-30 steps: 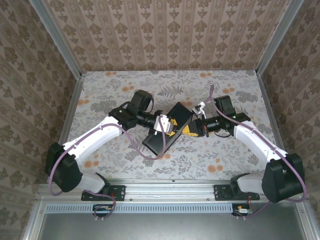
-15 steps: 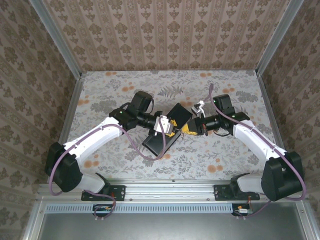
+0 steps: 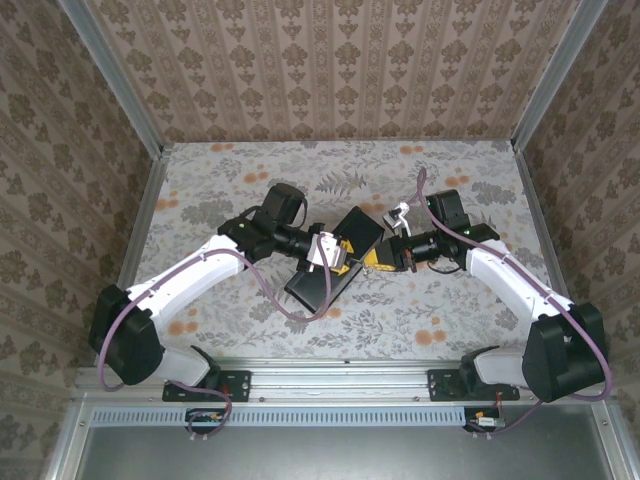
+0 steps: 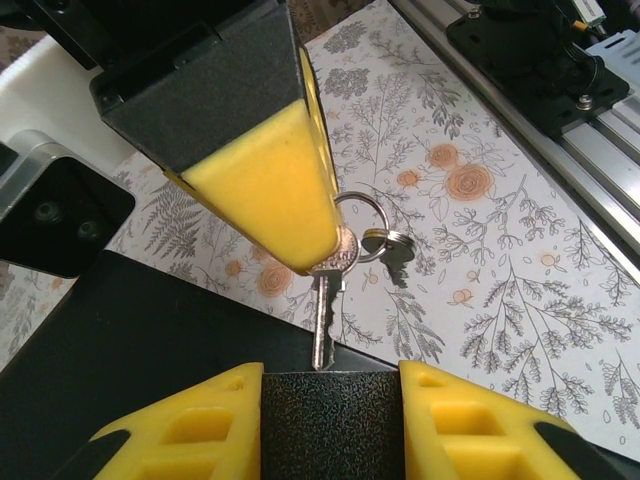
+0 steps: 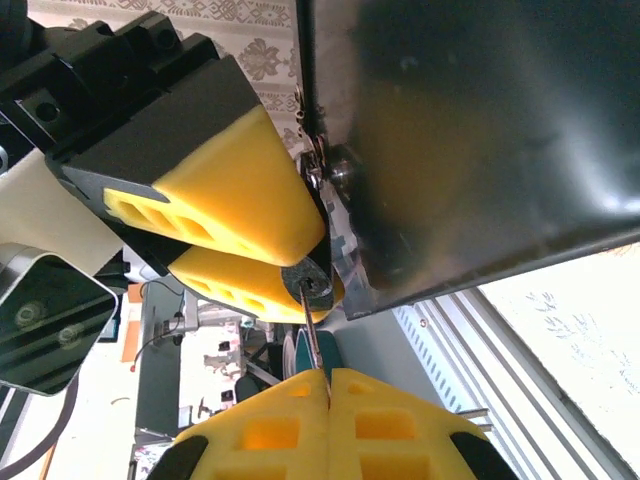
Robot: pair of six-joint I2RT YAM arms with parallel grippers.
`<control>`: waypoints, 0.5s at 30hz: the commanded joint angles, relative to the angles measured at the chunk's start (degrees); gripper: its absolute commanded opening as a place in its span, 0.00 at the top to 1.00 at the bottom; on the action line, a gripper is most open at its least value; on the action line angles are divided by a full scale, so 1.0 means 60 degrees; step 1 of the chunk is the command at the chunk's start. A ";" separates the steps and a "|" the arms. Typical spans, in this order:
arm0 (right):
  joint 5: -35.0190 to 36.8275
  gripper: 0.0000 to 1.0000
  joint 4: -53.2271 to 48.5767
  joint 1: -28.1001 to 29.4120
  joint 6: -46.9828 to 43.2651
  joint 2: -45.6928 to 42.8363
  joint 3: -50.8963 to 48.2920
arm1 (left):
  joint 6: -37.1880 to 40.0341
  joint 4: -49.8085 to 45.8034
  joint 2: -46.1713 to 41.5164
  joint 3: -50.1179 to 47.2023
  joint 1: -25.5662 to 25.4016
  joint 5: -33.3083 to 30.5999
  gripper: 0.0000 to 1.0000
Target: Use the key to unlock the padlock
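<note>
My left gripper (image 3: 333,252) is shut on the padlock (image 4: 330,425), a dark speckled block between its yellow fingers (image 4: 190,430). In the right wrist view the padlock's round keyhole end (image 5: 309,285) shows between those fingers (image 5: 225,195). My right gripper (image 5: 328,385) is shut on the silver key (image 5: 314,335), with its blade pointing at the keyhole. In the left wrist view the key (image 4: 321,320) comes down from the right gripper's finger (image 4: 270,180) and its tip meets the padlock's top edge. How deep it sits I cannot tell. In the top view the right gripper (image 3: 373,262) faces the left one.
The black box (image 3: 318,282) lies under both grippers, its metal clasp (image 5: 335,170) by the padlock. A key ring with a spare key (image 4: 390,248) hangs from the held key. The aluminium rail (image 4: 560,130) runs along the near table edge.
My right gripper has held almost still with the key, close to the left gripper and padlock. The left arm has hardly moved.
</note>
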 commanded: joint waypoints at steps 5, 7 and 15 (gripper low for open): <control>0.0052 1.00 0.0294 0.0005 0.0177 -0.0032 -0.0102 | -0.0082 0.0874 -0.0422 0.0077 0.0073 0.0646 0.87; 0.0020 1.00 0.0560 0.0035 0.0355 0.0021 -0.0065 | -0.0070 0.0842 -0.0429 0.0101 0.0080 0.0646 0.87; -0.0062 1.00 0.0579 0.0048 0.0307 0.0087 0.0108 | -0.0064 0.0784 -0.0407 0.0122 0.0073 0.0648 0.87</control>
